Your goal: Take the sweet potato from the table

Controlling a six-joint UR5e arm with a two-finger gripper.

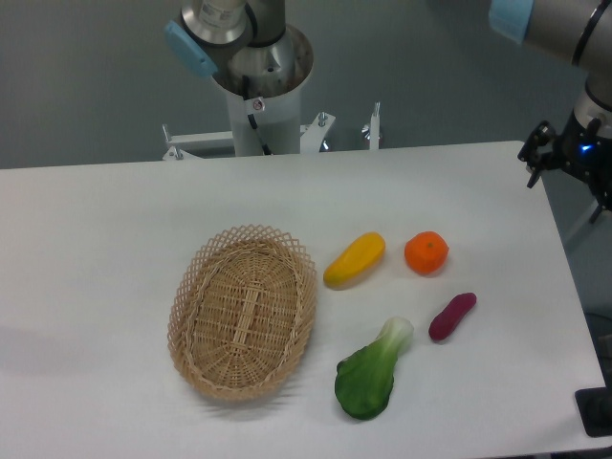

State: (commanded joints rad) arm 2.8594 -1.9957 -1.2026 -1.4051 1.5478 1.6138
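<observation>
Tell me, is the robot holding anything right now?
No, nothing is held. The gripper is off past the table's far right edge, away from the sweet potato, which lies untouched on the table.

We see arm point(251, 57): silver-grey joints | light-blue caps | white base column, black cable | gripper point(574, 158): black, small blue light

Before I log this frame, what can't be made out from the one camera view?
- Tool: cut off by the right edge; its fingers still show, and they are open.
- Arm: upper links cut off by the top edge.
- Black object at the lower right corner: cropped, unidentifiable.
- Wicker basket: its near wall hides a strip of the floor inside.
- Sweet potato: underside unseen.
</observation>
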